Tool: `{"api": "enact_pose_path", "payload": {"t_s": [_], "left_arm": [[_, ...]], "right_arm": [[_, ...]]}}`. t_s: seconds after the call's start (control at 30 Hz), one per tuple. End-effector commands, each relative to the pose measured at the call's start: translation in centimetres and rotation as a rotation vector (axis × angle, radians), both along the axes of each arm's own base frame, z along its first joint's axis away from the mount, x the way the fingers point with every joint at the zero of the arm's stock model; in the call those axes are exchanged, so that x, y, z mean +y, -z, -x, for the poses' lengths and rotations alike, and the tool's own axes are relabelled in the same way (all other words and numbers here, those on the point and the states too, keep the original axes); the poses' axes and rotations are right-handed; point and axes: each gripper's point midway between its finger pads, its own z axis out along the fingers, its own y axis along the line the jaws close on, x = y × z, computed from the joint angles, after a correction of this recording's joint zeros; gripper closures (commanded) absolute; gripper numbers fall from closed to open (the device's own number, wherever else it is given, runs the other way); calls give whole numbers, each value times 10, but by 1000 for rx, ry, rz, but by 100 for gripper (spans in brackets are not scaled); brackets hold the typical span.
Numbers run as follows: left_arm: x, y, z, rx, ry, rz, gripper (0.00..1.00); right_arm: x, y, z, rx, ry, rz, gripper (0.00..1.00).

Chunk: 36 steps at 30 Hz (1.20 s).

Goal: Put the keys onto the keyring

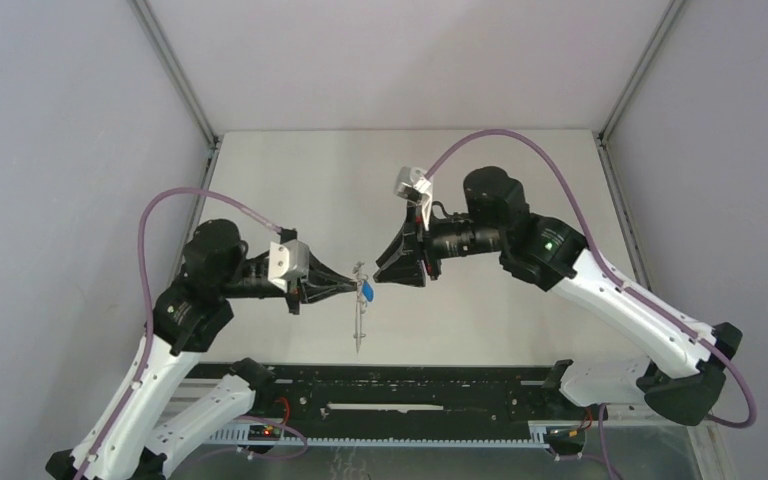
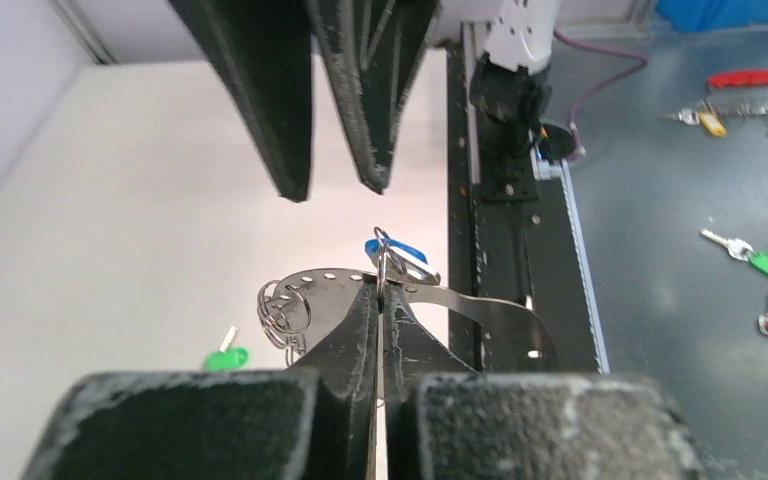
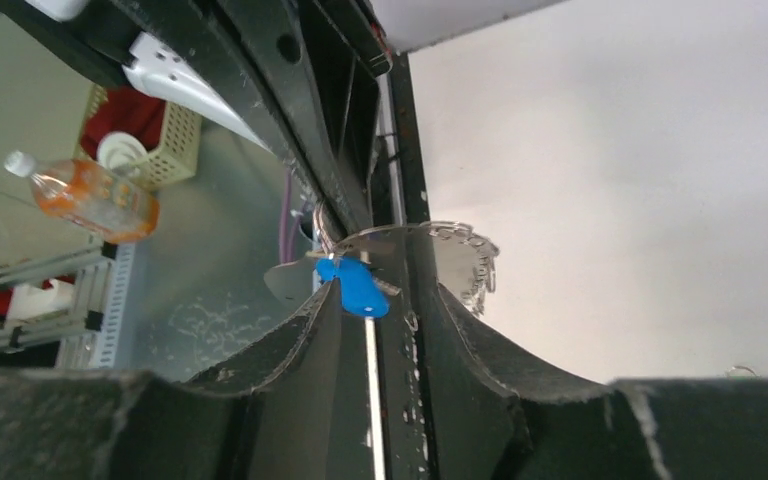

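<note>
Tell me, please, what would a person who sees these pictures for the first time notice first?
The two claws meet tip to tip over the middle of the table: the left claw is shut on the keyring, a thin metal band. The blue key dangles there, right before the parted fingers of the right claw. The green key lies alone on the pale tabletop.

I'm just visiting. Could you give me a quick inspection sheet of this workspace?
Surface: white table, green key lying on it.
Job's things: keyring held in the air, blue key hanging at it.
Clutter: nothing seen.
Grippers: left gripper shut on the keyring; right gripper open by the blue key.
Cables: purple cables looping over both arms.
Surroundings: grey walls; spare tagged keys and a bottle beyond the table.
</note>
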Motion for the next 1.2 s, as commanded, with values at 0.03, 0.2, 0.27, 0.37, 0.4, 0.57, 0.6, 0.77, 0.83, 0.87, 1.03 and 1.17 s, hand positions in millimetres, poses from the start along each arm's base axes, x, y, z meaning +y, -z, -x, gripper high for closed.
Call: {"api": "enact_pose_path", "payload": {"t_s": [0.03,0.2,0.27,0.37,0.4,0.57,0.6,0.77,0.83,0.87,1.03,1.17], "left_arm": [[-4,-45,-6,-79,-55,164,100],[-6,-51,-7,-53,-61,192,100],[-6,-50,-7,-49,-59,190,100],[-5,-49,-7,-51,-62,191,100],[-5,-49,-7,-53,-62,191,100],[-5,-47,-7,-56,-65,181,100],[-5,-47,-7,-59,-67,181,100],[-5,-47,-8,-54,-64,179,100],[-6,-48,-9,-53,-67,180,100],[-5,-48,-9,-53,-69,180,100],[-4,-44,-12,-82,-83,167,100],[-1,-39,-20,-127,-121,143,100]], "right_arm": [[1,-37,16,38,-32,-197,55],[3,-40,17,34,-23,-242,44],[5,-44,18,26,-28,-259,41],[8,-48,19,16,-40,-279,40],[9,-48,19,18,-43,-279,41],[10,-48,29,34,-96,-280,44],[10,-47,30,35,-103,-276,42],[12,-41,27,41,-87,-257,42],[13,-42,27,48,-91,-262,48],[14,-42,27,50,-93,-264,50],[16,-41,26,67,-86,-264,59],[19,-40,23,80,-81,-265,70]]}}
